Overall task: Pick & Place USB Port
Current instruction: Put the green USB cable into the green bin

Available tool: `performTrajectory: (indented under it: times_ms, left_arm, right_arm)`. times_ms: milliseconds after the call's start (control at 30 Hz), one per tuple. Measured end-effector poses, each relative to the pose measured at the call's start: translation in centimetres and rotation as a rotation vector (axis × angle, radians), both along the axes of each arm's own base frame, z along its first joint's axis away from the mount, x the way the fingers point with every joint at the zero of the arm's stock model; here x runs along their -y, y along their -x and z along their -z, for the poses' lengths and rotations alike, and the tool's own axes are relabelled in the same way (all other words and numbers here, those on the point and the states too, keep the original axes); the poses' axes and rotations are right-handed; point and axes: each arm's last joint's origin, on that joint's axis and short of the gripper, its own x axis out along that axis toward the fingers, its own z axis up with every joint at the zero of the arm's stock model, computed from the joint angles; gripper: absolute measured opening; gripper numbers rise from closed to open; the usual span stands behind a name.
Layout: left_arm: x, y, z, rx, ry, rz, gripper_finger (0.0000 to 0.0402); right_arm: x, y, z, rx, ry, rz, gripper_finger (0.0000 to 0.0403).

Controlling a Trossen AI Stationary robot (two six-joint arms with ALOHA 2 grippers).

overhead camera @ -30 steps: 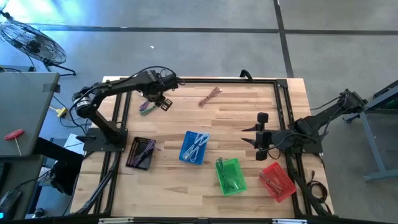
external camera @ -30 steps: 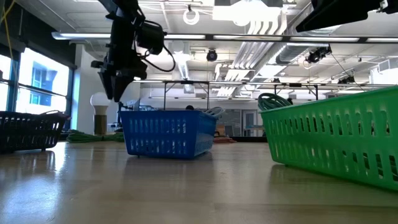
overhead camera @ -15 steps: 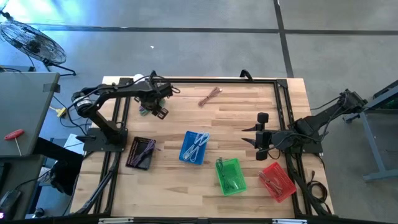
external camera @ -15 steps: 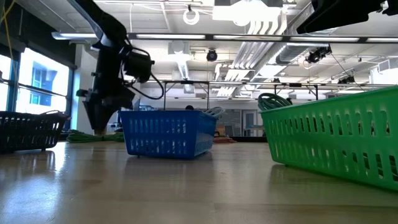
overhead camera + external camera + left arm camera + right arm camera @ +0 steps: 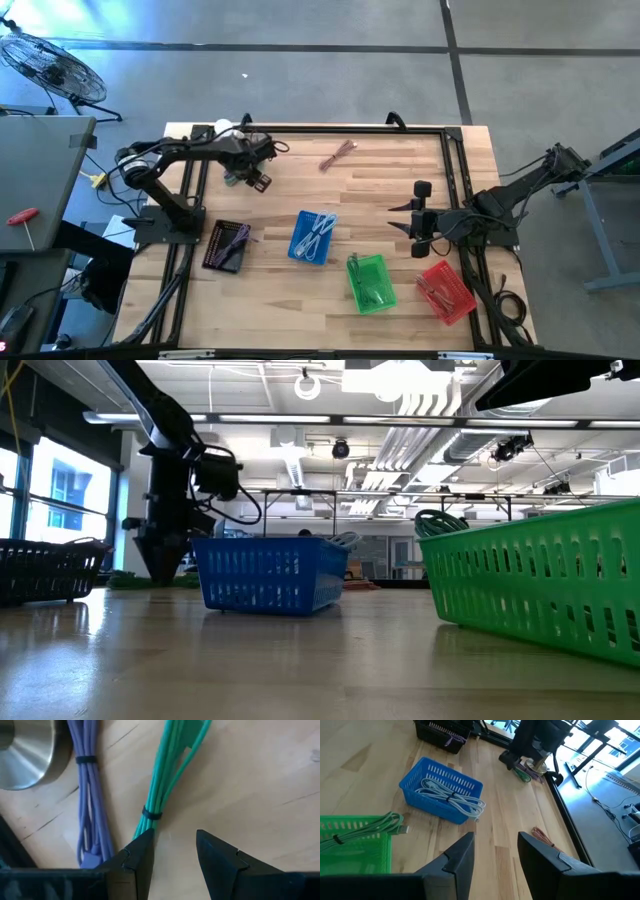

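Since a second ago the left gripper [image 5: 172,852] has dropped from above to the wooden table [image 5: 380,200]. Its fingers stand apart, empty, one tip against the bundled green USB cable [image 5: 170,770]; a coiled purple cable [image 5: 89,795] lies just beyond that finger. The right gripper [image 5: 495,855] hangs open, well away from both cables.

So the high cam looks straight down on the whole table [image 5: 400,190]. Low cam sits at tabletop level, facing the room. Left wrist cam is super close over two cables; right wrist looks across. All wide views share the blue basket [image 5: 314,238].
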Motion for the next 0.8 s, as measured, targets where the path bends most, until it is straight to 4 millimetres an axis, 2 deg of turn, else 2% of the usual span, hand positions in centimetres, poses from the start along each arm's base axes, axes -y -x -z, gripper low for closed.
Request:
performTrajectory:
  times_ms: [800]
  left_arm:
    - [-0.34,0.4,0.2,-0.102,-0.169,-0.019,0.014]
  right_arm:
    - [-0.02,0.0,0.0,0.0,-0.004,-0.004,0.0142]
